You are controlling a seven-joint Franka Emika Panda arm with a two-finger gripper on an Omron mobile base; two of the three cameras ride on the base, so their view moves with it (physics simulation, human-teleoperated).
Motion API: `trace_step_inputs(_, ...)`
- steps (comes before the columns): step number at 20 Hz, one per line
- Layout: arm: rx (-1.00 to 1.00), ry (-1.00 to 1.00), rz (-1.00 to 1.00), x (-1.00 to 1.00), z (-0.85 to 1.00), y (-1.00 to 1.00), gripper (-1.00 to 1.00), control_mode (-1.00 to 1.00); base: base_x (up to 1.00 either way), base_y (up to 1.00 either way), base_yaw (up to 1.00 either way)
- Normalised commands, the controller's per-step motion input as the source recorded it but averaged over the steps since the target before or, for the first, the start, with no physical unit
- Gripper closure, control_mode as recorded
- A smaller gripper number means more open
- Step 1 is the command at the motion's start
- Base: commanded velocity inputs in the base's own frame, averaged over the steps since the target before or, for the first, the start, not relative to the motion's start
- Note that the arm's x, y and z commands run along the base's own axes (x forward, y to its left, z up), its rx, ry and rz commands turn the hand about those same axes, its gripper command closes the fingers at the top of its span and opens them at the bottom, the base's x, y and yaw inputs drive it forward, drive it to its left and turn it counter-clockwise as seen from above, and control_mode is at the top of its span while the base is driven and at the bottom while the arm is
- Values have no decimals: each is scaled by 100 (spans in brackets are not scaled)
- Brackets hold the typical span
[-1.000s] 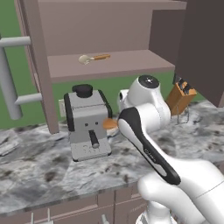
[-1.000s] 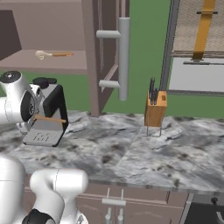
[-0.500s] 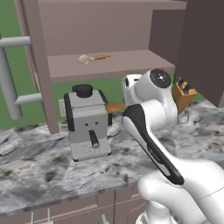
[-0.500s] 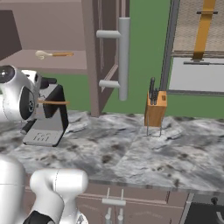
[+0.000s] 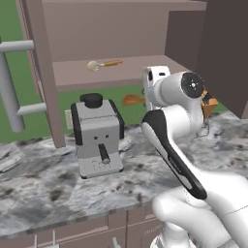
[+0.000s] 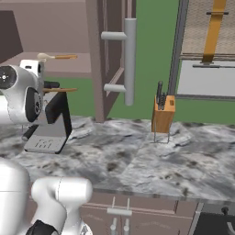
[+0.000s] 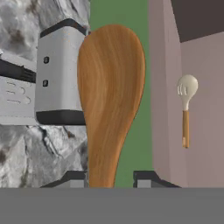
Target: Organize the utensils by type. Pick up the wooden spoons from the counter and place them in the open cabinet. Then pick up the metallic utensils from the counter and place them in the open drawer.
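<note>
We are holding one wooden spoon in the gripper, whose two fingers are clamped on the handle, one at each side of it; the broad bowl is sticking out ahead of the hand. In the left base view the spoon's brown bowl is showing just left of the white wrist, raised above the counter and below the lower edge of the cabinet, beside the top of the coffee machine. In the right base view the spoon is pointing toward the cabinet's side post, just over the machine. We are also listing a second spoon, pale-headed with a brown handle, lying on the cabinet shelf; the hand view is showing it as slotted and resting flat on the shelf, well apart from the one we are carrying. The cabinet door is standing open, its silver bar handle facing us in the right base view. The coffee machine, grey with black trim, is sitting on the marbled counter below the shelf. A knife block with dark handles is standing upright on the counter farther right, well apart from the machine. Below the stone top we are seeing grey-brown fronts with silver handles.
</note>
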Motion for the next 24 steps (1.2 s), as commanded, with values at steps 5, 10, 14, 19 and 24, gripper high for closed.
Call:
trace_step_inputs(5,8,0,0,40,55,-23,100,-100,0,0,0)
trace_step_inputs(10,3,-2,-8,57,38,-7,100,-100,0,0,0)
trace_step_inputs(14,0,0,-13,58,30,-7,100,-100,0,0,0)
trace_step_inputs(19,-4,-2,-12,50,22,-9,100,-100,0,0,0)
trace_step_inputs(24,-9,0,-3,60,0,-12,100,-100,0,0,0)
